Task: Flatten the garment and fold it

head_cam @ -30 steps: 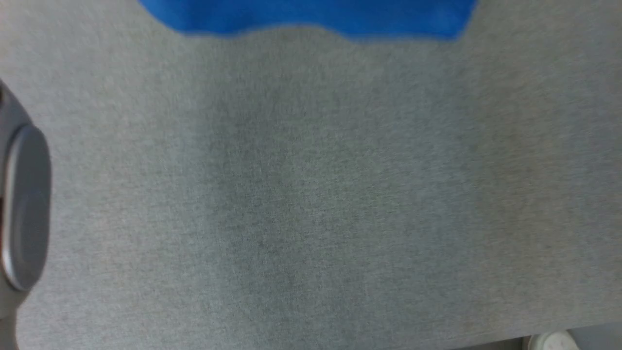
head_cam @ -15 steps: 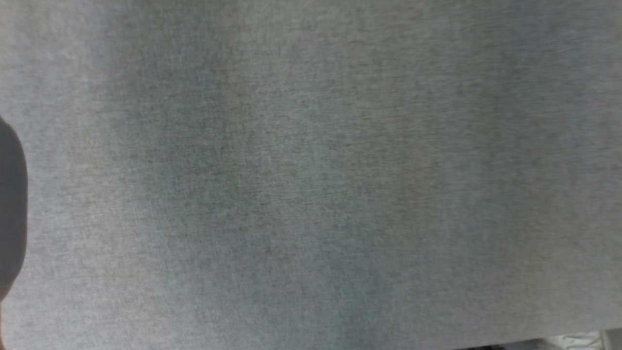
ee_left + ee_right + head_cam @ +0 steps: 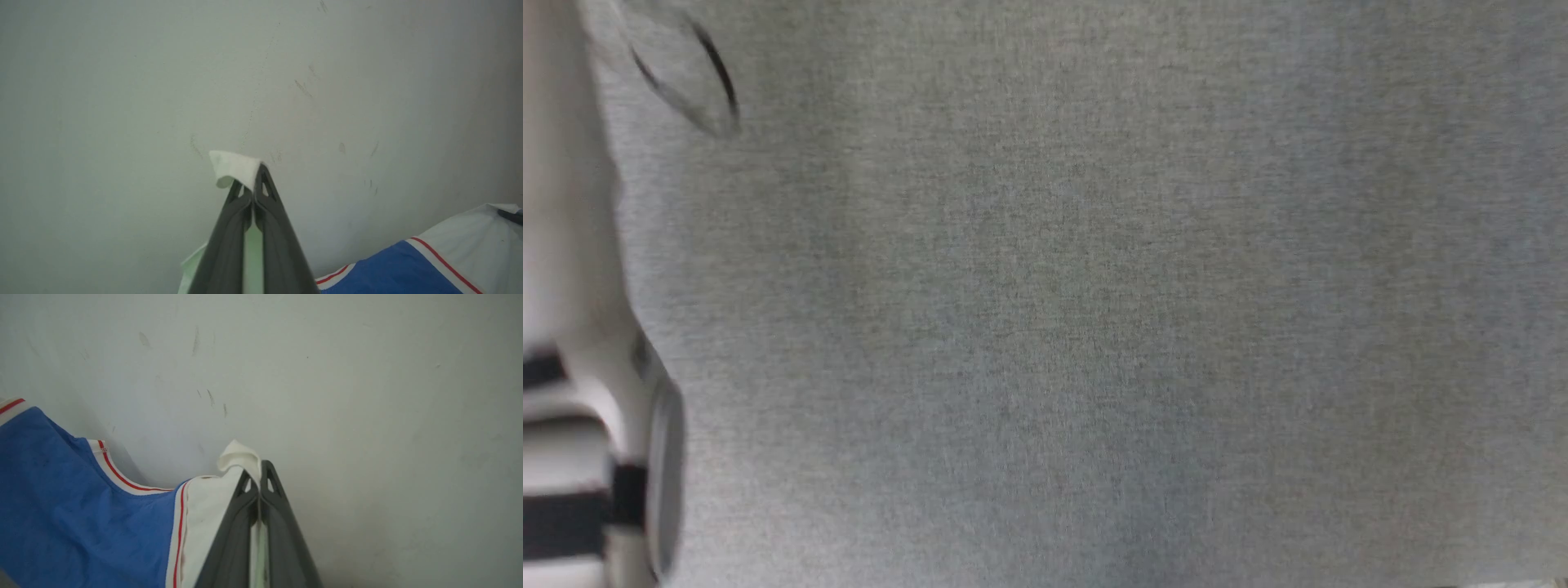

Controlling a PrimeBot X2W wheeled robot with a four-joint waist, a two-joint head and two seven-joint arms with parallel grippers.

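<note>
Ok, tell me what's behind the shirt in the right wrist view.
A pale, scuffed surface shows behind the shirt. Whatever lies behind the blue cloth itself is covered.

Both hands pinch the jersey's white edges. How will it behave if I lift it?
Likely floppy: the garment sags in soft folds beside the right hand, and a white corner curls over its tips. Probably light: the thin cloth bunches easily. It might slip, since only a small tab pokes past the left hand.
</note>
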